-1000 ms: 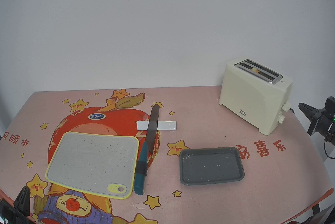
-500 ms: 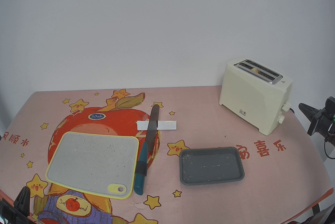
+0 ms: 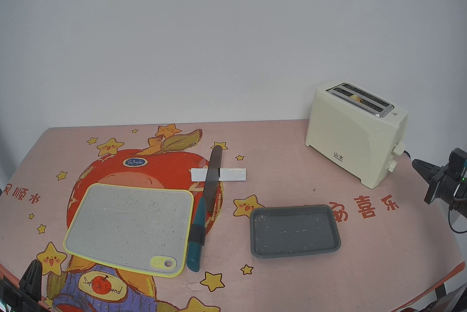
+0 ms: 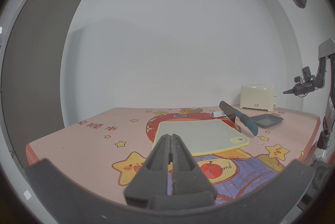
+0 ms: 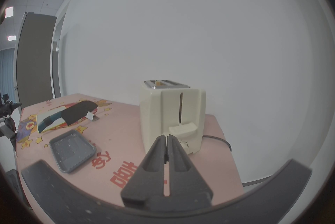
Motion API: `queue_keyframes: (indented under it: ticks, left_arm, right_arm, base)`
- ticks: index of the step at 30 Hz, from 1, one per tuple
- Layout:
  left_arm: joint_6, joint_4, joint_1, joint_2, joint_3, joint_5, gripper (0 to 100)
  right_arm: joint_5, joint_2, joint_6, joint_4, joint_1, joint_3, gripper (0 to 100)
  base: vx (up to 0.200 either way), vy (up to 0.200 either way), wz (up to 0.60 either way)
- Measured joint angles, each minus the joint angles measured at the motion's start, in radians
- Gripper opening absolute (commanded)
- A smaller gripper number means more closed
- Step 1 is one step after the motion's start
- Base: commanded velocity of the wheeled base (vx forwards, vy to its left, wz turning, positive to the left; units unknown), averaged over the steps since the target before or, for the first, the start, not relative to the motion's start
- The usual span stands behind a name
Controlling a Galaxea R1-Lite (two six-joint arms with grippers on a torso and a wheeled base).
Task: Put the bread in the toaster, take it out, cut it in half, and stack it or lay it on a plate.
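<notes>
down in one slot of the cream toaster point(image 3: 352, 135), at the back right of the bench point(image 3: 292, 157): the bread point(image 3: 355, 98), just a yellowish top edge showing. in front of the toaster, apart from it: a dark grey plate point(image 3: 294, 230), flat and crumb-speckled. on the left: a grey cutting board point(image 3: 129, 228) with a yellow rim. just beside its right edge: a knife point(image 3: 204, 211) with a teal handle, its dark blade lying across a white strip point(image 3: 233, 174). beyond the bench's right edge, apart from the toaster and pointing at its lever point(image 5: 181, 129) end: right fingers point(image 5: 155, 158), pressed together, gripping nothing. low at the near left corner: left fingers point(image 4: 158, 154), likewise closed on nothing.
</notes>
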Motion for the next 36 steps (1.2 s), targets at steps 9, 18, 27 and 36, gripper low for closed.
queue_keyframes:
  ticks: [9,18,27,36]
  left_arm:
    - [0.0,0.0,0.0,0.0,0.0,0.0,0]
    - [0.0,0.0,0.001,0.0,0.0,0.0,0]
    - [0.0,0.0,0.0,0.0,0.0,0.0,0]
    - [0.0,0.0,0.0,0.0,0.0,-0.001,0]
  right_arm:
    - [0.003,0.014,0.0,0.002,0.001,0.04,0]
    - [0.004,0.072,-0.001,0.0,0.013,0.037,0]
    - [-0.001,0.154,0.002,-0.063,0.033,-0.002,0]
    - [-0.008,0.246,0.006,-0.206,0.031,-0.012,0]
  base:
    - [0.0,0.0,0.0]
    - [0.0,0.0,0.0]
    - [0.0,0.0,0.0]
    - [0.0,0.0,0.0]
